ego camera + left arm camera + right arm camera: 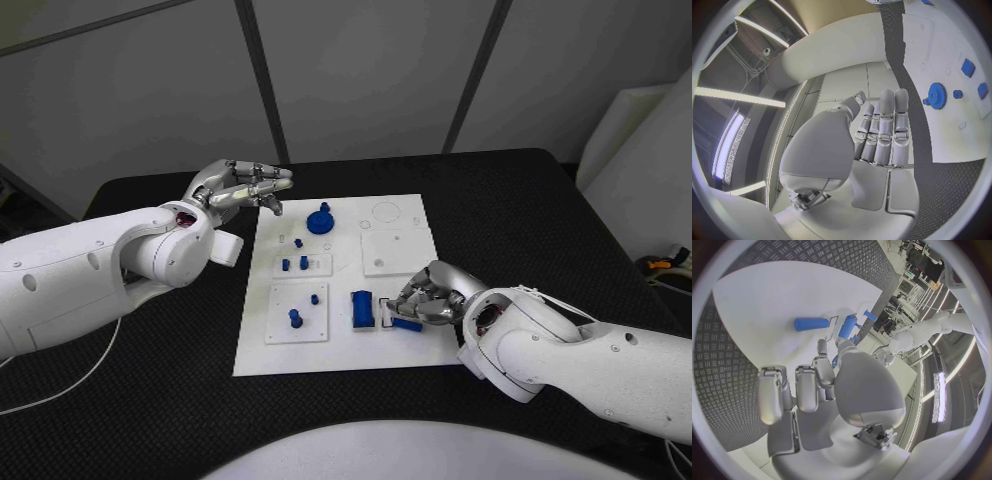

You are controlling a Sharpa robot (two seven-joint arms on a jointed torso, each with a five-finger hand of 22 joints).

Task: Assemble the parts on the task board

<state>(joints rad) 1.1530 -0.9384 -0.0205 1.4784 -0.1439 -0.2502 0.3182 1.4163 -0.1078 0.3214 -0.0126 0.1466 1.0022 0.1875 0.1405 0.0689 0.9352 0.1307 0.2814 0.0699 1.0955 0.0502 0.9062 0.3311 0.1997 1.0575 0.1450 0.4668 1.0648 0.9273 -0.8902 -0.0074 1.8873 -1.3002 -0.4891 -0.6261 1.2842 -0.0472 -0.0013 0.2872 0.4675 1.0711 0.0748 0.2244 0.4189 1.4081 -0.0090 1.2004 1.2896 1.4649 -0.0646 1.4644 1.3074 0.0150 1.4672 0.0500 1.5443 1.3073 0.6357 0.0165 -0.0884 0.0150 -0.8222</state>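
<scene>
The white task board lies mid-table. On it stand a blue gear, several small blue pegs and an upright blue block. My right hand is curled down over the board's near right part. Its fingertips are near a small blue part, seen from the right wrist as a blue part next to the blue block. My left hand hovers above the board's far left corner and holds nothing. From the left wrist, its fingers lie side by side, with the gear beyond them.
The black table surrounds the board on all sides. A white square plate with no parts on it sits on the board's right half. A pale panel and a cable lie past the table's right edge.
</scene>
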